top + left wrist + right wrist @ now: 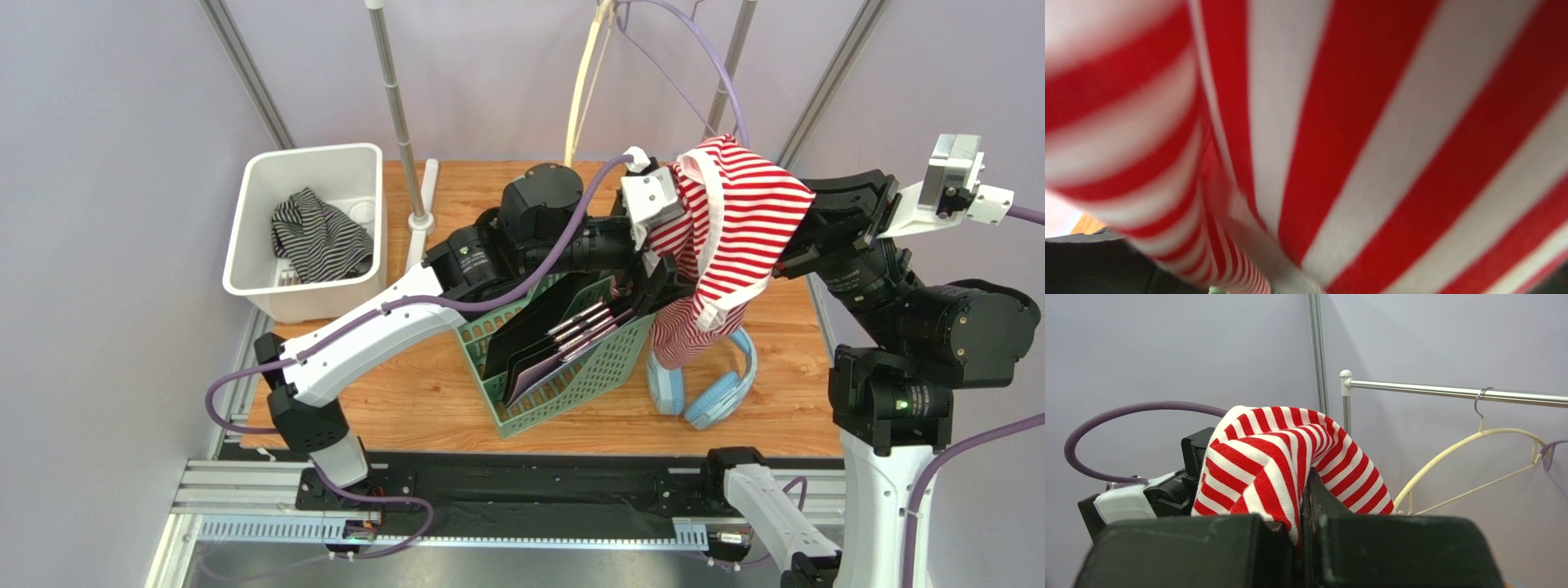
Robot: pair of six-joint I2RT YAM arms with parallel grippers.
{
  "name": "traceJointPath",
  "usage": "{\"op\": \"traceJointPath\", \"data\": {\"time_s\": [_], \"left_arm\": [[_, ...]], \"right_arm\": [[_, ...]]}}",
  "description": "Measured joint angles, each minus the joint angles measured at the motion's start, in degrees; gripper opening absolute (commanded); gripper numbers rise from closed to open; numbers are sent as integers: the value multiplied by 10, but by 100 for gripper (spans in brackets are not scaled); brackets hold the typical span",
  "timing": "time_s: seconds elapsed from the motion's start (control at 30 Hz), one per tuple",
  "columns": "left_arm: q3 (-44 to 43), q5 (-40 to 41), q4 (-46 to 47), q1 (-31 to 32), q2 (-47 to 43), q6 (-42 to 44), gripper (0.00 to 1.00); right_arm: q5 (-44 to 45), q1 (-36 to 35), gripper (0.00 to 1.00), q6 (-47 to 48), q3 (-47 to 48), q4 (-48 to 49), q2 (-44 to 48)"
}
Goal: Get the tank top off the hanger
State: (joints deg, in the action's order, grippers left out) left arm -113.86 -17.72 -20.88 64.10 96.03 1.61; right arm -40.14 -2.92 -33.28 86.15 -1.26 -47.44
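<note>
Tank top (pixel 736 214) was up in the air over the far right of the table (pixel 417 392), bunched between the two arms, its lower part hanging down just beside the green basket (pixel 577 368) and the blue headphones (pixel 718 392). Right tool (pixel 1306 508) was closed tight on a fold of the striped cloth, which humped up over its fingers. Left tool (pixel 650 214) was pressed into the opposite side of the garment; its wrist view showed nothing but stripes, jaws spread wide, no grip that I could make out. Cream hanger (pixel 1481 430) hung bare on the rail (pixel 1450 391) behind, apart from the cloth. Judged that the pull-off step was as good as done: no strap visibly caught on the hanger. The next move probably called for the left tool closing on the folds and the right tool letting go. Risk: the trailing hem catching on the basket.
</note>
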Motion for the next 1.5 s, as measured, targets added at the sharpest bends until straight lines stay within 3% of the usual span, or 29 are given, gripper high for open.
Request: {"op": "traceJointPath", "data": {"time_s": [0.03, 0.1, 0.13, 0.2, 0.23, 0.33, 0.43, 0.53, 0.63, 0.67, 1.0, 1.5], "left_arm": [[0, 0, 11, 0, 4, -2, 81], [0, 2, 32, 0, 9, -13, 54], [3, 4, 43, -1, 10, -20, 35], [12, 13, 73, -2, 10, -34, 16], [21, 18, 91, -4, 9, -42, 0], [45, 31, 131, -9, 7, -71, 0], [71, 51, 154, -18, -2, -94, 0], [99, 71, 161, -34, -19, -122, 0], [117, 84, 156, -63, -40, -149, 0], [118, 88, 151, -70, -47, -158, 0], [22, 91, 5, -206, -94, -186, 0], [-90, 115, -261, -543, -152, -141, 0]], "right_arm": [[1, 0, 0, -3, -4, 2, 3], [2, 0, 0, -9, -14, 5, 10], [2, 0, 0, -11, -19, 7, 14], [5, 0, 0, -15, -27, 9, 22], [8, 0, 0, -17, -31, 10, 27], [20, 0, 5, -14, -37, -3, 37], [49, 0, 17, -3, -37, -43, 43], [76, 0, 48, 9, -41, -71, 51], [92, 0, 69, 23, -49, -90, 68], [94, 0, 71, 28, -51, -94, 75], [107, 0, 74, 63, -77, -138, 98], [127, 0, 75, 112, -101, -195, 126]]}}
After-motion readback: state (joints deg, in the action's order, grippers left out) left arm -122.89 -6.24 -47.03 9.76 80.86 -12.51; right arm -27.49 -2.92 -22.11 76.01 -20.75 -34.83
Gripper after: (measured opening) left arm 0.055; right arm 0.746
